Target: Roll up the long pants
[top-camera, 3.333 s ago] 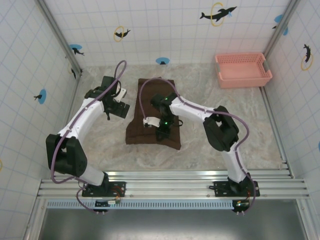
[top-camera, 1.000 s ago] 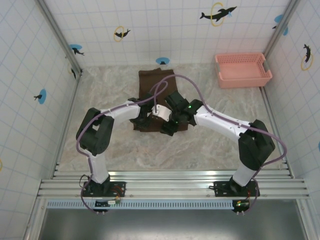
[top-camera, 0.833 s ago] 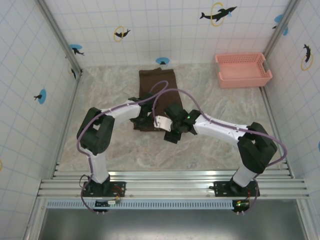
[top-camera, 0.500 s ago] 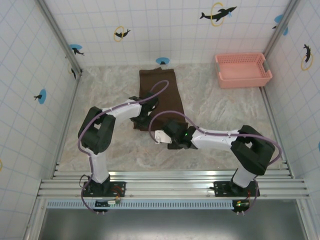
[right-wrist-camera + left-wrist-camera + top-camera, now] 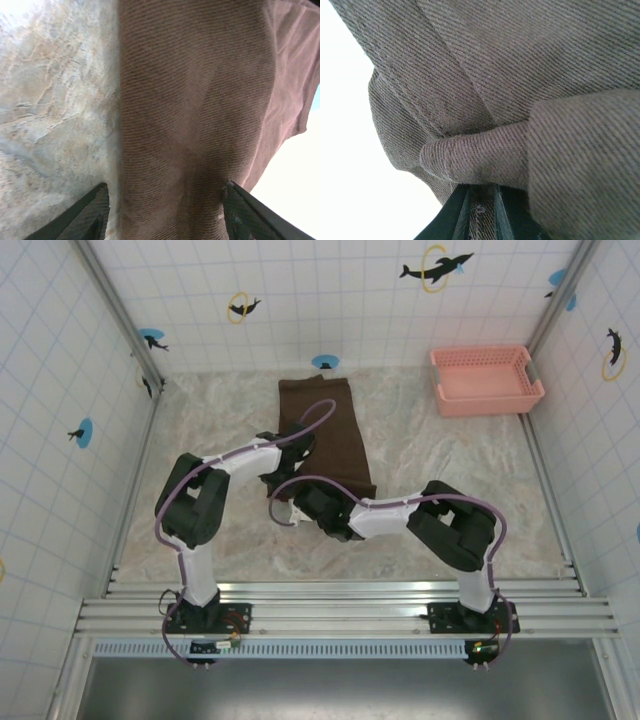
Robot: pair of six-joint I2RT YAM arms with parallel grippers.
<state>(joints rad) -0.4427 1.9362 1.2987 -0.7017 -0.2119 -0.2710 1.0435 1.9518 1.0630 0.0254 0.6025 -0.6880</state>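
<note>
Long pants (image 5: pixel 328 430) lie centre of table (image 5: pixel 450 470), long axis near-far, running away from both pincers at near hem: L pincer (image 5: pixel 480 207) clamped on a fold, R pincer (image 5: pixel 165 187) spread astride cloth.

Lab cell: tiled walls (image 5: pixel 330 280), aluminium rail (image 5: pixel 340 615)

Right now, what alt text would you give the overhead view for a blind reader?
Dark brown long pants lie flat on a marbled table, and the left arm and right arm, both white, bend inward to meet at the near end of the cloth. A pink basket sits in the far right corner.
</note>
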